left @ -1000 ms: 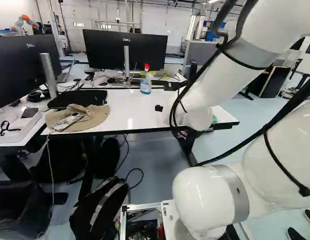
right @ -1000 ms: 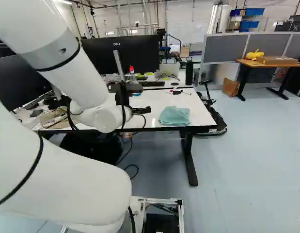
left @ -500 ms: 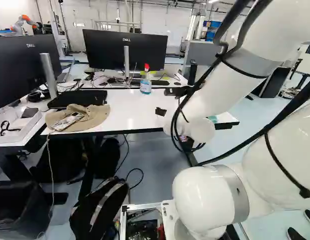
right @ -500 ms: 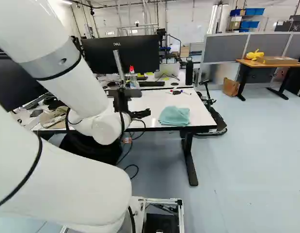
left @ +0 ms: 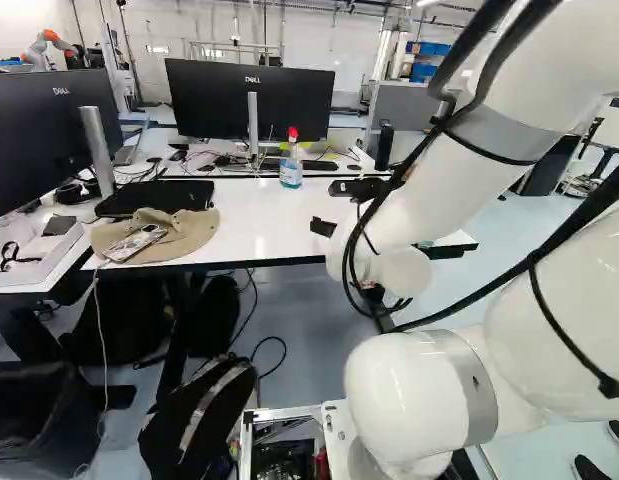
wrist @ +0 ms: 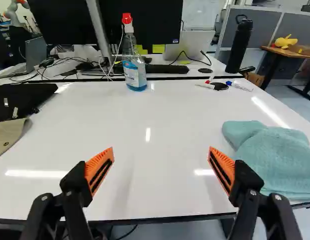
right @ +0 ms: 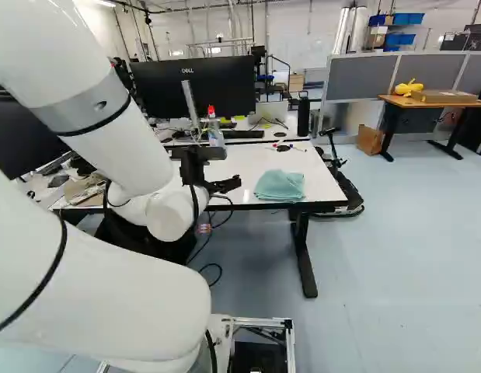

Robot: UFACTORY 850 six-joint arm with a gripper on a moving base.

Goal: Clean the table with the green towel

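One green towel, whole only in right base view.

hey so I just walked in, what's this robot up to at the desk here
The white robot arm has its gripper over the near edge of the white table, fingers open and nothing between them. The green towel lies bunched on the table to one side of the gripper, so no wiping is happening at this moment. A spray bottle with blue liquid stands farther back, and a brimmed hat lies toward the other end.
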